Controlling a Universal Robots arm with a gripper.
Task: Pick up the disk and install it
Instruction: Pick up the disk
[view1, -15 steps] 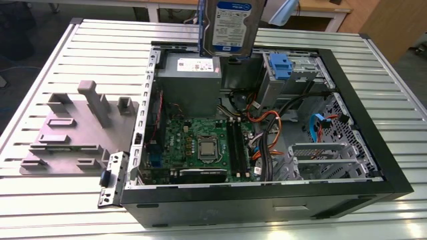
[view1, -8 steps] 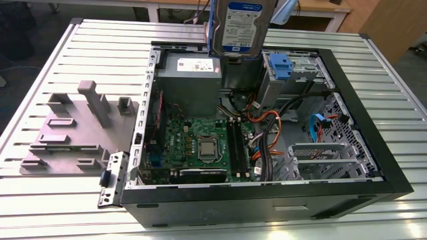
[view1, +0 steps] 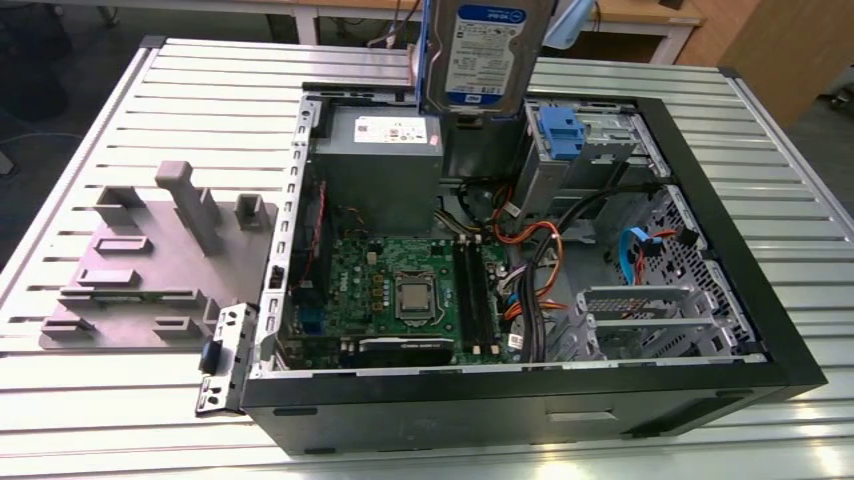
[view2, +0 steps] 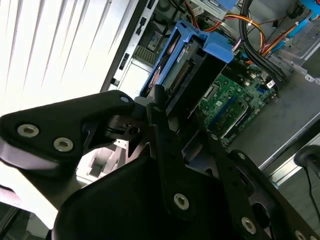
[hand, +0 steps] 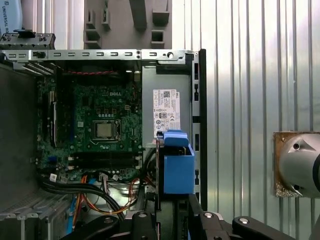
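Disk (view1: 481, 50), picked up but not yet installed, is clamped in the gripper (view2: 177, 107). It hangs over the far end of the open computer case (view1: 534, 395), above the grey power supply (view1: 380, 160) and near the drive cage (view1: 587, 140). It stands on edge, long axis upright, label facing the exterior view, bare end pointing down into the case. The case lies on the slatted bench (view1: 134, 420).

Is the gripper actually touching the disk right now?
Touching. In the second wrist view the gripper has its black fingers pressed against opposite sides of the disk, which sits clamped between them with no visible gap.
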